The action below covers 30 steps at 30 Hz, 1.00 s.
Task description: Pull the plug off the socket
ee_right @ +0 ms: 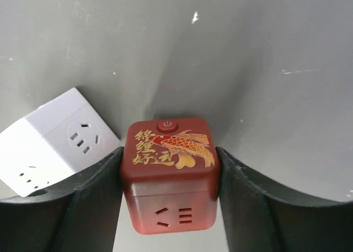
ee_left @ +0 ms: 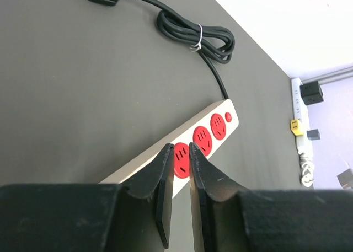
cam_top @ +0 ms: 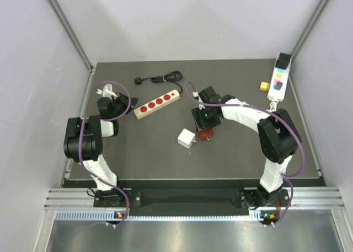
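Worktop [cam_top: 143, 164]: dark mat between pale grey walls, with both arm bases at its near edge.
Red cube [ee_right: 170, 153]: the task's thing, printed with a gold fish, sitting near the middle of the worktop.
Right tool [ee_right: 170, 177]: opening to let go of the red cube, with a finger at each side.
White cube [ee_right: 55, 141]: a socket block just left of the red cube, its corner near the red cube's left edge.
Left tool [ee_left: 179, 158]: its fingers are nearly together with only a thin slit between them. It grips nothing and hangs over the near end of the power strip [ee_left: 215, 125], toward the far left of the worktop.
Done: the red cube is off the white cube.
Left: letting go of the red cube, I judge. The two cubes sit close but are already parted.
Top view only: both arms and the layout of the worktop.
Right wrist only: the fingers on either side of the red cube, and the socket holes in both cubes.
Left wrist only: the slit between the left fingers, and the black cord [ee_left: 193, 34] coiled and tied at the strip's far end.
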Available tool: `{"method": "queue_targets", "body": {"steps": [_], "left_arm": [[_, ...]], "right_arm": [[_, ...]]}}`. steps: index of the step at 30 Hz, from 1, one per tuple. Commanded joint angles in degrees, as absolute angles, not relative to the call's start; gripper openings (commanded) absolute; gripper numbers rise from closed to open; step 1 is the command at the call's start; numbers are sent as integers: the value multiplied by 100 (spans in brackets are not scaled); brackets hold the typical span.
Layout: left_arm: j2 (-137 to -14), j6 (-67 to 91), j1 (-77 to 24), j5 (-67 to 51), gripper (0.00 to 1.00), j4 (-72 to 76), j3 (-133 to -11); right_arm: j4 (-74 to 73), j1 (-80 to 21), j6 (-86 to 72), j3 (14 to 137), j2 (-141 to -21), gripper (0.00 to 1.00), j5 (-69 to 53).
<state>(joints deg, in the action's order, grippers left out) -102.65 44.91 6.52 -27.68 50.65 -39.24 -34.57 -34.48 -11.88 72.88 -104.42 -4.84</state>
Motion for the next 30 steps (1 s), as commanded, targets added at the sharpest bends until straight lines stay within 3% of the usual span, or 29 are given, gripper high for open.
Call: {"method": "queue_targets", "body": {"steps": [1, 5, 11, 17, 21, 30], "left_arm": [[-10187, 4395, 536, -2883, 22, 5476, -3902], [-10178, 4368, 483, -2804, 22, 5449, -3894], [-10038, 4298, 422, -2742, 22, 5432, -3771], [-9440, 3982, 290, -2417, 22, 5055, -3516], [-8669, 3579, 71, -2084, 24, 4222, -3471], [-8191, 2873, -1221, -590, 36, 1680, -4201]], "right_arm": [[-3085, -3507, -1336, 7181, -10213, 65, -721], [-2936, -3498, -1424, 7093, -9924, 81, -729], [-2944, -3445, -1538, 6935, -9284, 86, -669], [-3076, -3314, -1924, 6443, -8107, 93, 324], [-3006, -3296, -2320, 5661, -7454, 100, 502], [-3463, -3278, -2699, 5098, -6328, 100, 1002]]}}
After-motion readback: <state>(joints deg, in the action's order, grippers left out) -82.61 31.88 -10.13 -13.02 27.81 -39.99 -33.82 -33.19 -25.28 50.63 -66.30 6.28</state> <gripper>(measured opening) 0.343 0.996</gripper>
